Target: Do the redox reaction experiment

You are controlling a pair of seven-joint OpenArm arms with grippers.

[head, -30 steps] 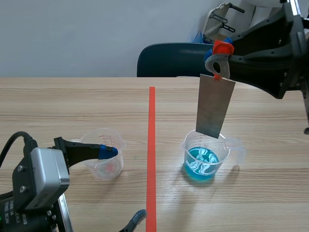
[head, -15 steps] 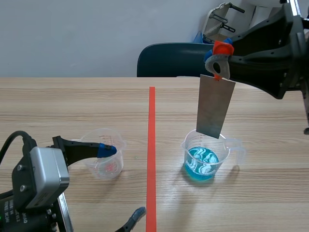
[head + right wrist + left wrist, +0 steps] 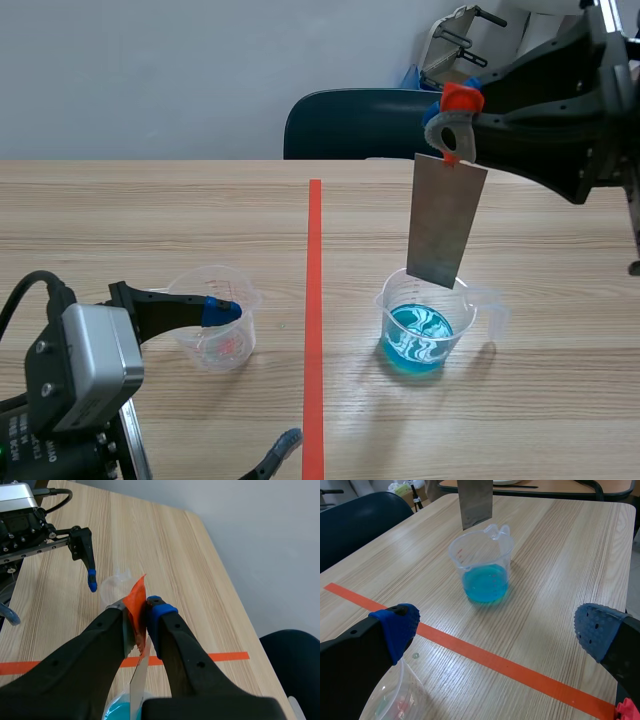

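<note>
While both arms are hovering over it, the wooden table [image 3: 150, 220] is carrying the two beakers.
Dark blue chair [image 3: 350, 125]: is standing at 12 o'clock, beyond the table's far edge.
Orange-red tape line [image 3: 314, 320]: is running from 12 to 6 o'clock down the table's middle.
Right fingers [image 3: 455, 100]: are clenching the red-orange holder at the top edge of the metal plate [image 3: 445, 225], which is hanging upright with its lower edge just over the rim of the blue-liquid beaker [image 3: 425, 325].
Left fingers [image 3: 395, 627]: are standing spread wide, grasping nothing, with one pad just beside the rim of the clear beaker [image 3: 215, 320].
Blue-liquid beaker: is standing at 3 o'clock of the tape.
Clear beaker: is standing at 9 o'clock of the tape and is showing red marks.
</note>
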